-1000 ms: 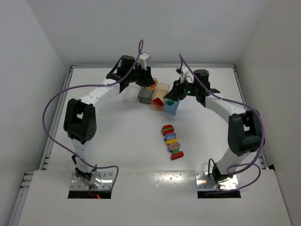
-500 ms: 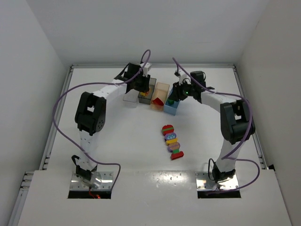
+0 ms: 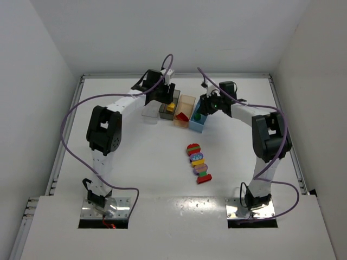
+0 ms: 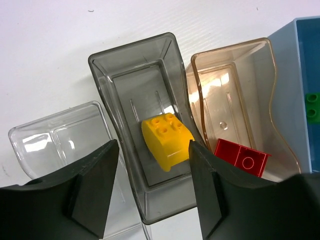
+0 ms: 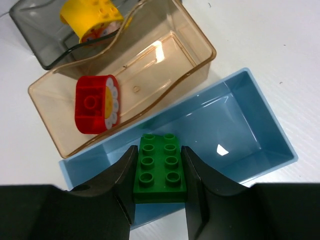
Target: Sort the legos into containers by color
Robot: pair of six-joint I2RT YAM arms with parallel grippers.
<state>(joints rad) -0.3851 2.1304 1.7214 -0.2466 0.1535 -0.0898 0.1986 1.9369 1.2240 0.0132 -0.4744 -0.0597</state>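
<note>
1. Left gripper [image 4: 152,146]: jaws apart, nothing between the pads. The two fingers hang over the near end of the dark grey bin [image 4: 125,75].
2. Yellow brick [image 4: 165,140]: one curved side, four studs showing. It lies tilted on the floor of the dark grey bin, below the gap of the fingers. As far as the wrist view shows, it is clear of both.
3. Right gripper [image 5: 159,150]: jaws clamped on the green brick [image 5: 160,172], a two-by-four stud piece held by its long sides, studs toward the camera.
4. The green brick sits between the walls of the light blue bin [image 5: 250,100]. Contact with the walls: cannot tell.
5. Tan bin [image 5: 165,55]: stands between the grey bin and the blue one. It holds a red brick [image 5: 90,105] lying on its side near one end.
6. Clear bin [image 4: 55,140]: just beside the dark grey bin, on the side away from the tan one.
7. Top view: the four bins form a row at the far middle of the table [image 3: 135,157]. A multicolour cluster of legos [image 3: 198,162] lies nearer the arm bases, well apart from the bins.
</note>
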